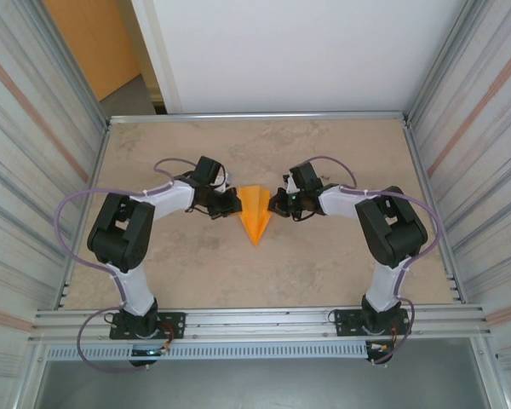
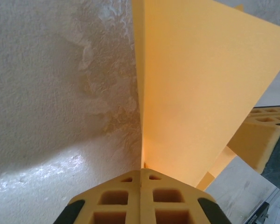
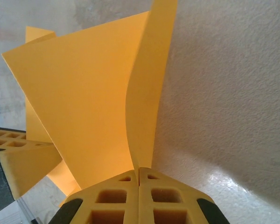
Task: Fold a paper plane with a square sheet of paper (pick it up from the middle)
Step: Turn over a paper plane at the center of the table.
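My left end effector (image 1: 232, 203) is closed on the left edge of the paper plane (image 1: 255, 215), with the orange sheet caught between its pads. From above, the plane reads as a narrow dart lying at the middle of the worktop (image 1: 324, 273), its tip toward my bases and its wide end away from them. At that range my fingers are small and dark, and the pinch itself is hard to make out.

My left wrist camera supplies it. The fingertips (image 2: 116, 186) meet along one line with no gap, and a wing of the plane (image 2: 200, 93) tilts up out of that line, with pale worktop (image 2: 46, 93) to its left. Past the wing's lower right edge shows a yellow latticed finger (image 2: 256, 140) of my right end effector, cut off by the frame.

My right end effector (image 1: 278, 203) is likewise clamped, on the plane's right edge. In its wrist camera a curved flap (image 3: 144, 93) runs down into the seam between the fingertips (image 3: 158, 191). A broad wing stands to the left, and below it my left finger (image 3: 28, 163) is half hidden. How the wings join underneath I cannot tell; the paper covers it.
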{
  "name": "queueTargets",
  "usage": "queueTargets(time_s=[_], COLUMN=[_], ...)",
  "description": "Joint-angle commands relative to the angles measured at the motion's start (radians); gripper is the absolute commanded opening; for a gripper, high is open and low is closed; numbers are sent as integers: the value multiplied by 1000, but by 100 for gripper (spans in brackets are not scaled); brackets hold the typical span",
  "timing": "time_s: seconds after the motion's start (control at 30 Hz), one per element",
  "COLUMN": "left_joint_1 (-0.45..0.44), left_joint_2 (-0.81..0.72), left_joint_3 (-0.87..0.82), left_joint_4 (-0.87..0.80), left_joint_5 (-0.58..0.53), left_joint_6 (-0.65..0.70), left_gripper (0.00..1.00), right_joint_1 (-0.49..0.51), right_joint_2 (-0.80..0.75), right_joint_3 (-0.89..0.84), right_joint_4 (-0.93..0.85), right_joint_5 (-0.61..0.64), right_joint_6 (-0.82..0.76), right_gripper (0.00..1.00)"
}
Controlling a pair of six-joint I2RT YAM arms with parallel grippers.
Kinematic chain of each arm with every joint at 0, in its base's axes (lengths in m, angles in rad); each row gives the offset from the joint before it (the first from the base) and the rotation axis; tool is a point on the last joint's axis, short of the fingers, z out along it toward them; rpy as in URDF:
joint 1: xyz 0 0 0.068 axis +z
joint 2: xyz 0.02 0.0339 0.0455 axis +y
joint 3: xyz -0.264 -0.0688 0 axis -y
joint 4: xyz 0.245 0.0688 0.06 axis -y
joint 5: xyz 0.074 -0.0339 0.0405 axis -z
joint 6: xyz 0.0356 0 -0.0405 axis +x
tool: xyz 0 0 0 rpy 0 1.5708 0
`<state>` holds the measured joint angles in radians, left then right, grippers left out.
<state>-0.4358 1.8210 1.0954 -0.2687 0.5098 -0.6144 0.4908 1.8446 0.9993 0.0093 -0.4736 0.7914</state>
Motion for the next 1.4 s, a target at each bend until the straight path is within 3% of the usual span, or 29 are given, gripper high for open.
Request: queueTargets(time_s=[0.0, 0.23, 0.8, 1.13, 1.37], left_joint_1=[3, 6, 14, 10, -40], left_joint_2=[15, 45, 77, -79, -155], left_joint_3=[-20, -23, 4, -9, -74], left_joint_4=[36, 25, -64, -67, -12], left_joint_5=[33, 47, -38, -13, 20], left_joint_6=[34, 61, 107, 35, -39], left_gripper=[7, 9, 14, 24, 25], right_joint_1=[-13, -24, -41, -39, -33], right_joint_2=[24, 41, 73, 59, 55], right_joint_3=[-21, -31, -32, -24, -22], right_joint_4=[20, 21, 0, -3, 1], right_joint_5=[-31, -50, -49, -59, -58], right_joint_6=[-22, -29, -43, -36, -30], right_gripper=[5, 10, 7, 7, 6])
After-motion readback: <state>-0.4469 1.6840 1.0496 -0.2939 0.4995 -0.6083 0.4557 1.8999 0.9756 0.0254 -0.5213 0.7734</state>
